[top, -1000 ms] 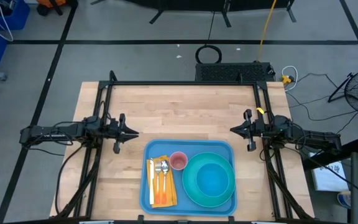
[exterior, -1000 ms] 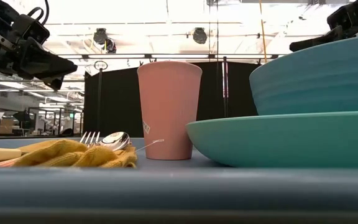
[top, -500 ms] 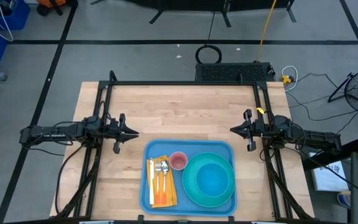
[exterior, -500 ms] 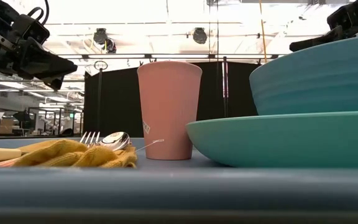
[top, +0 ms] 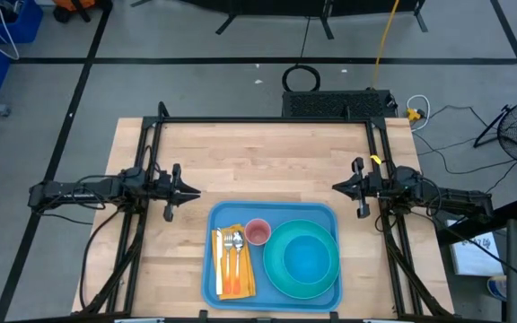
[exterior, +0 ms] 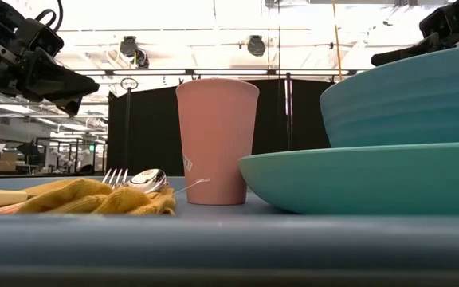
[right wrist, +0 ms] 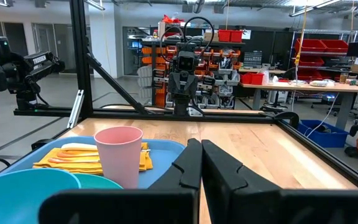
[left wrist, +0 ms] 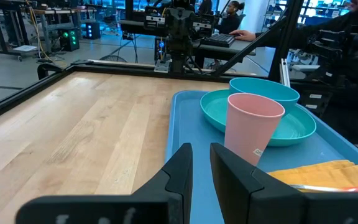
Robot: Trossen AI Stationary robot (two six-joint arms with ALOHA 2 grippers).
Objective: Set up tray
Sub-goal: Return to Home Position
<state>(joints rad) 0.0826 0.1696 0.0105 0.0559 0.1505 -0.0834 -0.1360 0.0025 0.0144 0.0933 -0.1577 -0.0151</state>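
The light-blue tray (top: 212,280) lies at the table's near edge. On it rest a yellow napkin (top: 235,281) with a fork, a spoon (top: 237,240) and a knife on top, a pink cup (top: 258,232) standing upright, and a teal bowl (top: 306,260) sitting in a teal plate (top: 273,265). My left gripper (top: 196,191) hovers off the tray's far left corner, my right gripper (top: 335,187) off its far right corner. Both point inward at each other and hold nothing. In the left wrist view my left gripper (left wrist: 201,155) has its fingers almost together; my right gripper (right wrist: 201,149) is shut.
Bare wooden tabletop (top: 258,161) stretches between the grippers and the far edge. A black frame (top: 151,152) runs along the table's left, right and far sides. In the low view the cup (exterior: 217,139), the napkin (exterior: 94,199) and the plate (exterior: 357,179) stand behind the tray's rim (exterior: 213,239).
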